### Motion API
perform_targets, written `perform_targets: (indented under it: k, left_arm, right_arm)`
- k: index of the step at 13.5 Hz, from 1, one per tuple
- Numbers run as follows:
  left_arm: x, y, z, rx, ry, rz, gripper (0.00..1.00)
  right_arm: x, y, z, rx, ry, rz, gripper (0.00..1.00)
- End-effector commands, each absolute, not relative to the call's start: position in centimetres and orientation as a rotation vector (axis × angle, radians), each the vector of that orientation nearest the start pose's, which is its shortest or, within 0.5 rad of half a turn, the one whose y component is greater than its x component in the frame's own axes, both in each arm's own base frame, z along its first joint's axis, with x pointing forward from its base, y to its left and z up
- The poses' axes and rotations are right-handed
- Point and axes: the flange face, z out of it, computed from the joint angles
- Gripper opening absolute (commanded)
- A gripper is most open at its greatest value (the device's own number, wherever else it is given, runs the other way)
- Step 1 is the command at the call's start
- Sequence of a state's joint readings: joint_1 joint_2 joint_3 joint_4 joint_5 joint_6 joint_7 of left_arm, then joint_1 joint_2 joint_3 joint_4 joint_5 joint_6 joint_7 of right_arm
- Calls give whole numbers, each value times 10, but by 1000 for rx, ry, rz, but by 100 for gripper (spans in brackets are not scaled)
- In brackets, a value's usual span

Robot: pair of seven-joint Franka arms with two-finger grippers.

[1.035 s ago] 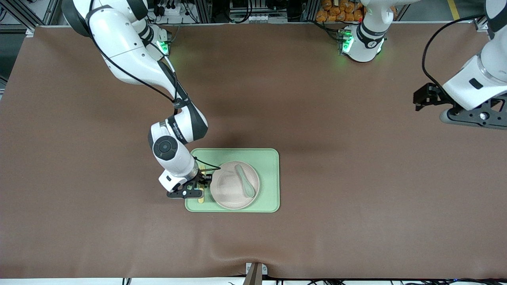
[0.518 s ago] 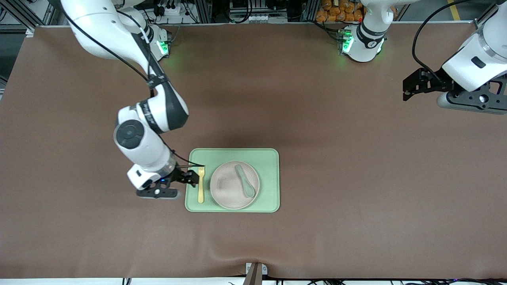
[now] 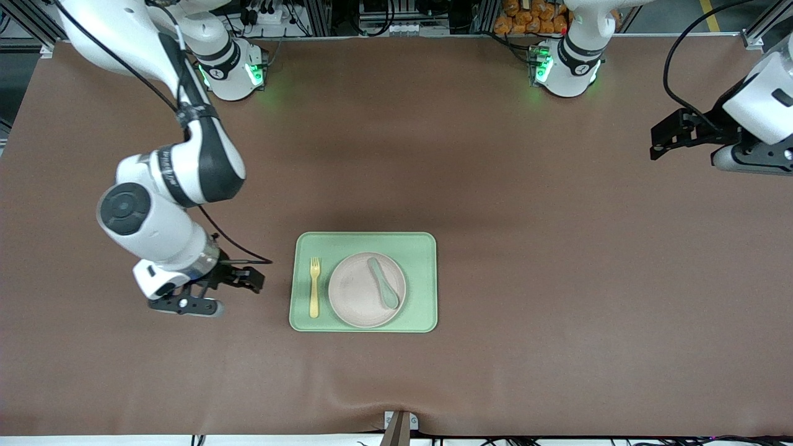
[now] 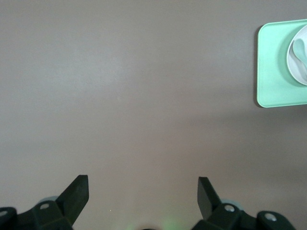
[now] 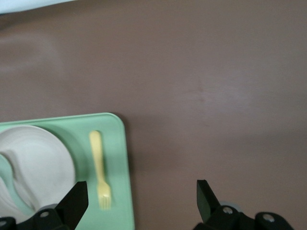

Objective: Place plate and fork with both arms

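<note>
The cream plate (image 3: 356, 296) rests on the light-green tray (image 3: 365, 239), and a grey-green spoon (image 3: 384, 283) lies in it. On the tray beside the plate, toward the right arm's end, lies the pale-yellow fork (image 3: 315, 287), free of any grip. My right gripper (image 3: 253, 279) is open and empty over bare table just off that end of the tray. In its wrist view (image 5: 139, 197) the fork (image 5: 100, 168) and plate (image 5: 41, 165) show. My left gripper (image 3: 658, 141) waits open and empty at the left arm's end; its wrist view (image 4: 143, 192) shows bare table.
A brown mat (image 3: 533, 248) covers the whole table. One end of the tray (image 4: 276, 72) shows in the left wrist view. Cables and racks line the table edge by the arm bases.
The right gripper opened, left the fork on the tray beside the plate, and drew away toward the right arm's end. The left gripper shifted a little at its end.
</note>
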State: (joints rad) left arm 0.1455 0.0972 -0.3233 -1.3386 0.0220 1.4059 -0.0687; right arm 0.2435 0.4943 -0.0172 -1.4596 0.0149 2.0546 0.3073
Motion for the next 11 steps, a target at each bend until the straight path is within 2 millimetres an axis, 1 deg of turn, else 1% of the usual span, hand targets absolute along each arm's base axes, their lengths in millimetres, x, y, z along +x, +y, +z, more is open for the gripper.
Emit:
perform_targets:
  k: [1,2,3,4,5,6,7,9,11]
  left_arm:
    - [539,-99,681,-3127,165,44,100]
    - [532,-93,687,-3119,143,65,100]
    - [528,-90,691,-3122,137,69,100]
    - [524,-90,696,-3122,142,60,100]
    - [519,-90,698,-3119,146,81,100]
    - [513,-93,699,-3117,166,102,100]
    - [509,-92,703,-3121,180,96,100]
    - [495,-87,715,-3123,209,73,100]
    - [491,-84,712,-3117,257,114,100]
  right_arm:
    - [687,112,442,-3102,74,-118,100]
    - [684,104,457,-3100,74,-130,100]
    - [681,94,466,-3101,92,-119,100]
    - [676,89,476,-3104,101,-107,100]
    - [671,83,490,-3104,109,-110,100]
    - [666,76,503,-3104,123,-108,100]
    - [659,69,515,-3100,131,-86,100]
    - [642,62,545,-3098,132,-72,100]
    - [626,57,574,-3103,106,-93,100]
